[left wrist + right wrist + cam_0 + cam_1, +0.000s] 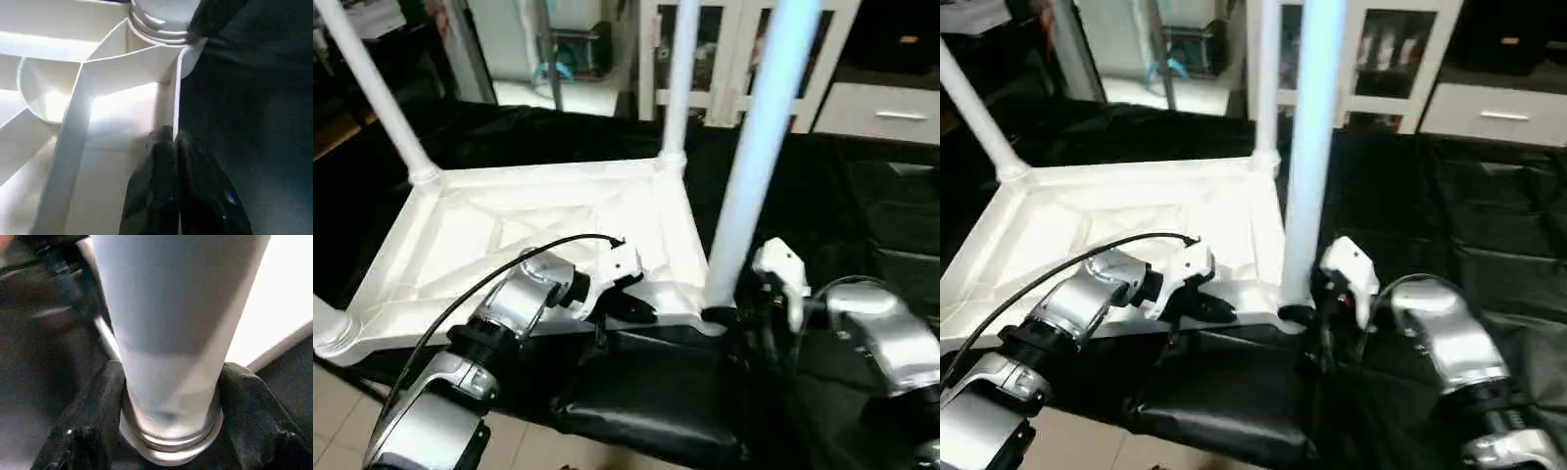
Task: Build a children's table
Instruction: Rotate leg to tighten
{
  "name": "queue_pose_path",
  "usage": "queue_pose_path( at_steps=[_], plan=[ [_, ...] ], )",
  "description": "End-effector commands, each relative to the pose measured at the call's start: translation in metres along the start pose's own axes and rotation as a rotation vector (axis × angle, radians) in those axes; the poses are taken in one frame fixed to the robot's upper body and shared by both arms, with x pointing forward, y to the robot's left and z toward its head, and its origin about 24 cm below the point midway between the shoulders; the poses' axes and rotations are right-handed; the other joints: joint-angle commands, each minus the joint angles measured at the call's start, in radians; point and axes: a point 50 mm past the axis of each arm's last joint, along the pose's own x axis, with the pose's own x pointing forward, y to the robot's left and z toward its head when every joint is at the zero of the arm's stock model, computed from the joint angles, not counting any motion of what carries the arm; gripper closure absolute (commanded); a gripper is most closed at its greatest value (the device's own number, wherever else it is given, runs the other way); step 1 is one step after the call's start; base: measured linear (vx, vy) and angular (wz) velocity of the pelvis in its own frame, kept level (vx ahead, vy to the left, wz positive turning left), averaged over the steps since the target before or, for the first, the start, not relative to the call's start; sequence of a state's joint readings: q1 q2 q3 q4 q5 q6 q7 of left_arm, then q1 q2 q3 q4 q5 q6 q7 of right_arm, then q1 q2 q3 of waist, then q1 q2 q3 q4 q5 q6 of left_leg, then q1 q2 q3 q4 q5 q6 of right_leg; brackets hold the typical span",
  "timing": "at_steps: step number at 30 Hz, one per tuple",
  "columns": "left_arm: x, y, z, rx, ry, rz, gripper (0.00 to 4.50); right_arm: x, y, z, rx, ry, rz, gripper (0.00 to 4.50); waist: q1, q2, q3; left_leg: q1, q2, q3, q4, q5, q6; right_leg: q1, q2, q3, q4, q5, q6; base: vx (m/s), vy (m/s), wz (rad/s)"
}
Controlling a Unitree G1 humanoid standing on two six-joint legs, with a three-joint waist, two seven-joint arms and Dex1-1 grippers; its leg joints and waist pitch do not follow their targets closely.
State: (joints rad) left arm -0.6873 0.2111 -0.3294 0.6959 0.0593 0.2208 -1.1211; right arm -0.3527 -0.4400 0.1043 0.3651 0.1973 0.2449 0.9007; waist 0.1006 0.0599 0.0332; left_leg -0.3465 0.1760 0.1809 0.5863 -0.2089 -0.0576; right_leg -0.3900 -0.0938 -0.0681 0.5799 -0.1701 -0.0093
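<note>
The right claw [168,431] pinches the leg [754,166] at its base; the pressed-together left claw [173,147] steadies the tabletop [509,225]. Seemingly half-threaded, the leg could cross-thread if tilted.

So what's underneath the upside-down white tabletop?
The tabletop lies on a surface draped in black cloth, with a black pad at its near edge. Whatever lies directly beneath the top is covered.
</note>
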Motion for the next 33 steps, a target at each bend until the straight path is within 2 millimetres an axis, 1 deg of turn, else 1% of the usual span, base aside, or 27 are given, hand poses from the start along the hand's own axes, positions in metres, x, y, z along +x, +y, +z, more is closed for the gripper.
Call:
queue_pose_path(
  at_steps=[1,2,3,4,5,6,9,10,11,12,13,14,17,19,20,21,23,24,25,26,27,28,29,30,31,32,33],
  plan=[
    [0.012,-0.002,-0.007,-0.057,0.029,0.041,4.50,0.007,-0.001,-0.019,0.107,0.052,-0.137,1.94,-0.006,-0.018,-0.039,0.008,0.046,-0.023,-0.085,-0.301,0.023,0.032,-0.065,0.032,-0.091,-0.478,-0.161,0.000,0.000,0.00],
    [0.015,0.000,-0.005,-0.055,0.024,0.068,4.50,0.011,0.001,-0.020,0.136,0.033,-0.184,1.94,-0.013,-0.020,-0.039,0.004,0.047,-0.028,-0.090,-0.309,0.015,0.035,-0.063,0.032,-0.091,-0.485,-0.142,0.000,0.000,0.00],
    [0.019,0.002,-0.004,-0.058,0.020,0.099,4.50,0.016,0.002,-0.020,0.171,0.020,-0.248,1.94,-0.021,-0.019,-0.037,0.004,0.045,-0.028,-0.090,-0.325,0.013,0.031,-0.061,0.033,-0.095,-0.494,-0.131,0.000,0.000,0.00],
    [0.020,0.002,-0.002,-0.057,0.017,0.113,4.50,0.018,0.002,-0.021,0.184,0.016,-0.281,1.94,-0.024,-0.020,-0.037,0.006,0.044,-0.028,-0.091,-0.341,0.012,0.028,-0.062,0.032,-0.099,-0.516,-0.121,0.000,0.000,0.00],
    [0.025,0.004,0.002,-0.052,0.002,0.153,4.50,0.024,0.001,-0.022,0.231,0.007,-0.391,1.94,-0.027,-0.021,-0.036,0.006,0.043,-0.028,-0.091,-0.345,0.010,0.026,-0.062,0.033,-0.102,-0.525,-0.115,0.000,0.000,0.00],
    [0.025,0.004,0.002,-0.052,0.002,0.153,4.50,0.024,0.001,-0.022,0.231,0.007,-0.391,1.94,-0.029,-0.020,-0.038,0.010,0.041,-0.028,-0.091,-0.350,0.003,0.023,-0.062,0.033,-0.104,-0.533,-0.109,0.000,0.000,0.00],
    [0.036,0.008,0.015,-0.031,-0.030,0.225,4.50,0.038,0.002,-0.024,0.352,0.013,-0.644,1.94,-0.040,-0.021,-0.039,0.009,0.040,-0.031,-0.093,-0.362,-0.010,0.019,-0.061,0.034,-0.105,-0.518,-0.103,0.000,0.000,0.00],
    [0.036,0.008,0.015,-0.031,-0.030,0.225,4.50,0.038,0.002,-0.024,0.352,0.013,-0.644,1.94,-0.040,-0.021,-0.039,0.009,0.040,-0.031,-0.093,-0.362,-0.010,0.019,-0.061,0.034,-0.105,-0.518,-0.103,0.000,0.000,0.00],
    [0.040,0.009,0.020,-0.019,-0.036,0.254,4.50,0.043,0.002,-0.027,0.391,0.035,-0.765,1.94,-0.045,-0.019,-0.040,0.007,0.039,-0.032,-0.095,-0.360,-0.015,0.020,-0.060,0.035,-0.104,-0.491,-0.104,0.000,0.000,0.00],
    [0.043,0.009,0.023,-0.014,-0.039,0.267,4.50,0.045,0.003,-0.028,0.393,0.048,-0.823,1.94,-0.047,-0.016,-0.041,0.006,0.039,-0.033,-0.096,-0.353,-0.023,0.019,-0.060,0.036,-0.100,-0.460,-0.110,0.000,0.000,0.00],
    [0.045,0.008,0.024,-0.010,-0.041,0.273,4.50,0.047,0.003,-0.028,0.372,0.056,-0.864,1.94,-0.048,-0.017,-0.041,0.004,0.039,-0.032,-0.097,-0.354,-0.024,0.020,-0.058,0.035,-0.099,-0.448,-0.112,0.000,0.000,0.00],
    [0.047,0.008,0.026,-0.008,-0.043,0.276,4.50,0.048,0.003,-0.025,0.351,0.053,-0.905,1.94,-0.047,-0.012,-0.043,0.007,0.039,-0.031,-0.096,-0.352,-0.029,0.017,-0.059,0.037,-0.098,-0.419,-0.117,0.000,0.000,0.00],
    [0.050,0.007,0.027,-0.006,-0.044,0.271,4.50,0.052,0.004,-0.018,0.324,0.032,-0.946,1.94,-0.044,-0.012,-0.045,0.004,0.040,-0.027,-0.095,-0.333,-0.023,0.024,-0.057,0.040,-0.088,-0.310,-0.147,0.000,0.000,0.00],
    [0.050,0.007,0.027,-0.002,-0.043,0.271,4.50,0.053,0.005,-0.012,0.310,0.003,-0.983,1.94,-0.041,-0.014,-0.048,0.001,0.039,-0.024,-0.092,-0.284,-0.009,0.029,-0.057,0.042,-0.077,-0.220,-0.172,0.000,0.000,0.00],
    [0.050,0.008,0.027,-0.001,-0.043,0.271,4.50,0.054,0.005,-0.011,0.308,-0.002,-0.985,1.94,-0.041,-0.014,-0.048,0.001,0.039,-0.024,-0.092,-0.284,-0.009,0.029,-0.057,0.042,-0.077,-0.220,-0.172,0.000,0.000,0.00],
    [0.050,0.008,0.027,0.001,-0.043,0.272,4.50,0.055,0.006,-0.010,0.306,-0.006,-0.987,1.94,-0.039,-0.013,-0.052,0.000,0.039,-0.023,-0.089,-0.247,0.001,0.034,-0.057,0.042,-0.070,-0.168,-0.187,0.000,0.000,0.00],
    [0.049,0.009,0.027,0.003,-0.042,0.278,4.50,0.057,0.006,-0.008,0.320,-0.026,-0.988,1.94,-0.037,-0.011,-0.053,-0.002,0.039,-0.022,-0.086,-0.208,0.013,0.038,-0.057,0.042,-0.064,-0.105,-0.202,0.000,0.000,0.00],
    [0.048,0.010,0.026,0.013,-0.039,0.279,4.50,0.057,0.007,-0.007,0.309,-0.027,-0.980,1.94,-0.036,-0.010,-0.053,-0.002,0.039,-0.021,-0.086,-0.204,0.016,0.039,-0.057,0.042,-0.063,-0.096,-0.206,0.000,0.000,0.00],
    [0.048,0.010,0.025,0.021,-0.036,0.278,4.50,0.057,0.007,-0.005,0.295,-0.033,-0.972,1.59,-0.036,-0.012,-0.051,-0.003,0.039,-0.020,-0.086,-0.203,0.024,0.042,-0.058,0.041,-0.064,-0.097,-0.210,0.000,0.000,0.00],
    [0.048,0.010,0.024,0.021,-0.034,0.277,4.50,0.055,0.006,-0.002,0.278,-0.055,-0.962,1.59,-0.035,-0.011,-0.050,-0.003,0.040,-0.020,-0.087,-0.208,0.026,0.042,-0.059,0.041,-0.064,-0.109,-0.210,0.000,0.000,0.00],
    [0.047,0.010,0.023,0.023,-0.032,0.275,4.50,0.052,0.006,0.001,0.261,-0.082,-0.957,1.59,-0.033,-0.011,-0.048,-0.001,0.041,-0.020,-0.088,-0.227,0.028,0.043,-0.061,0.042,-0.070,-0.158,-0.202,0.000,0.000,0.00],
    [0.047,0.010,0.022,0.023,-0.030,0.274,4.50,0.049,0.006,0.003,0.250,-0.107,-0.954,1.59,-0.032,-0.006,-0.049,0.000,0.042,-0.020,-0.088,-0.230,0.025,0.042,-0.062,0.043,-0.070,-0.167,-0.200,0.000,0.000,0.00],
    [0.047,0.010,0.022,0.026,-0.028,0.266,4.50,0.042,0.005,0.009,0.228,-0.142,-0.952,1.59,-0.032,-0.007,-0.047,0.001,0.043,-0.020,-0.089,-0.234,0.026,0.041,-0.059,0.043,-0.074,-0.179,-0.190,0.000,0.000,0.00],
    [0.047,0.010,0.022,0.032,-0.030,0.263,4.50,0.037,0.004,0.012,0.207,-0.155,-0.954,1.59,-0.028,-0.003,-0.047,0.003,0.043,-0.019,-0.088,-0.232,0.026,0.040,-0.059,0.044,-0.074,-0.178,-0.188,0.000,0.000,0.00],
    [0.047,0.010,0.023,0.036,-0.032,0.265,4.50,0.032,0.003,0.015,0.185,-0.163,-0.952,1.59,-0.024,-0.003,-0.048,0.002,0.044,-0.020,-0.088,-0.224,0.027,0.042,-0.059,0.045,-0.070,-0.171,-0.186,0.000,0.000,0.00],
    [0.048,0.010,0.024,0.047,-0.032,0.259,4.50,0.027,0.004,0.017,0.176,-0.175,-0.920,1.59,-0.020,0.003,-0.049,0.002,0.044,-0.020,-0.086,-0.209,0.030,0.042,-0.059,0.045,-0.068,-0.157,-0.188,0.000,0.000,0.00],
    [0.049,0.009,0.024,0.068,-0.034,0.255,4.50,0.020,0.009,0.017,0.193,-0.186,-0.771,1.59,-0.015,0.011,-0.049,0.006,0.044,-0.018,-0.082,-0.207,0.040,0.042,-0.057,0.045,-0.070,-0.141,-0.182,0.000,0.000,0.00]
  ],
)
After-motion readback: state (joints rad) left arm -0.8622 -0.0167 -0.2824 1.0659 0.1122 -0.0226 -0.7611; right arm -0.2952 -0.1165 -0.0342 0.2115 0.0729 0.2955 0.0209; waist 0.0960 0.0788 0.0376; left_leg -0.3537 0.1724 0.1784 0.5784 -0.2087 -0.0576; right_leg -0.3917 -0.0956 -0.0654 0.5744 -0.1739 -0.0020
